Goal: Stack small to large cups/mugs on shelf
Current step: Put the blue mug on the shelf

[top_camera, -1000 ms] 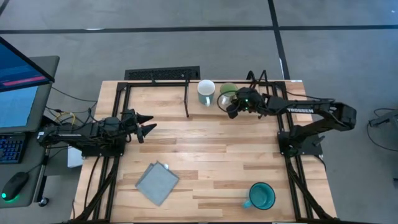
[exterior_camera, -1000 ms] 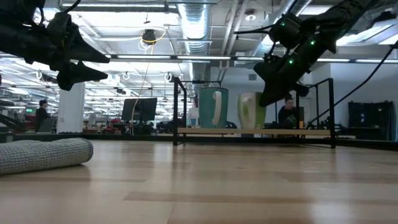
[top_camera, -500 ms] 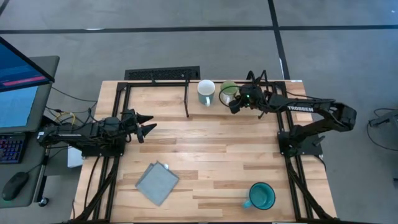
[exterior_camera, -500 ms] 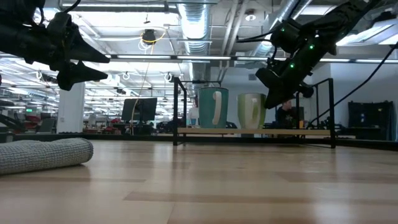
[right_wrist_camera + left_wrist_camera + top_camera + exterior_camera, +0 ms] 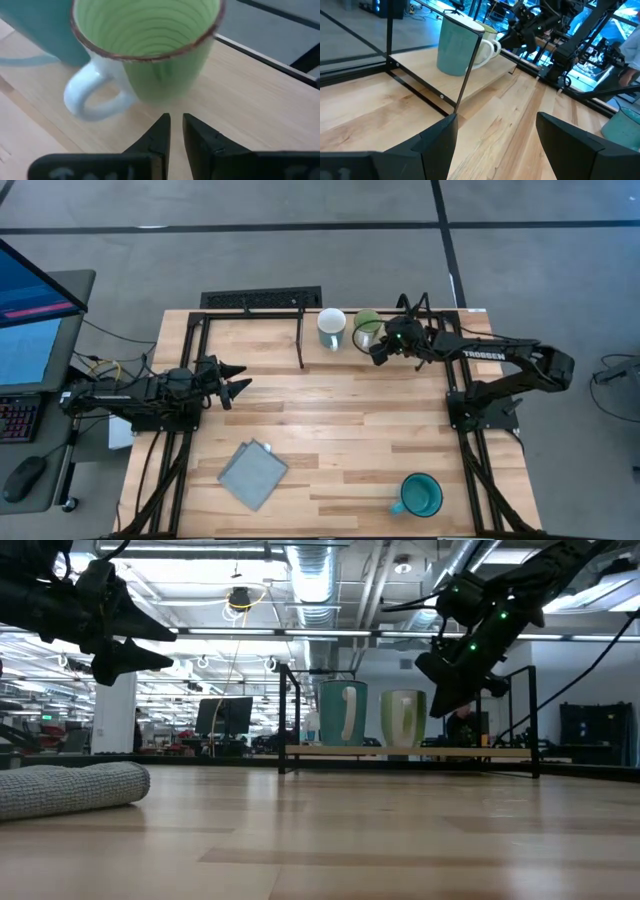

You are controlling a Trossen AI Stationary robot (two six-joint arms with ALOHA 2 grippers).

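A white mug [image 5: 331,328] with a pale blue-green outside and a light green mug [image 5: 367,330] stand upright side by side on the low wooden shelf [image 5: 430,350] at the table's far edge. They also show in the low view, the white mug [image 5: 341,715] beside the light green mug [image 5: 403,720]. The larger teal mug [image 5: 420,495] stands on the tabletop at the near right. My right gripper [image 5: 176,122] hangs just to the right of the green mug [image 5: 150,45], touching nothing, with only a narrow gap between its fingers. My left gripper [image 5: 238,380] waits open above the table's left side.
A folded grey cloth [image 5: 252,473] lies on the table at the near left. The shelf's thin black legs [image 5: 465,75] and the black frame rails [image 5: 190,350] run along the table's sides. A keyboard [image 5: 262,299] lies beyond the left edge.
My right gripper has drawn back from the light green mug toward the table's right edge. The mug, which the gripper overlapped a second ago, now stands free and upright on the shelf beside the white mug.
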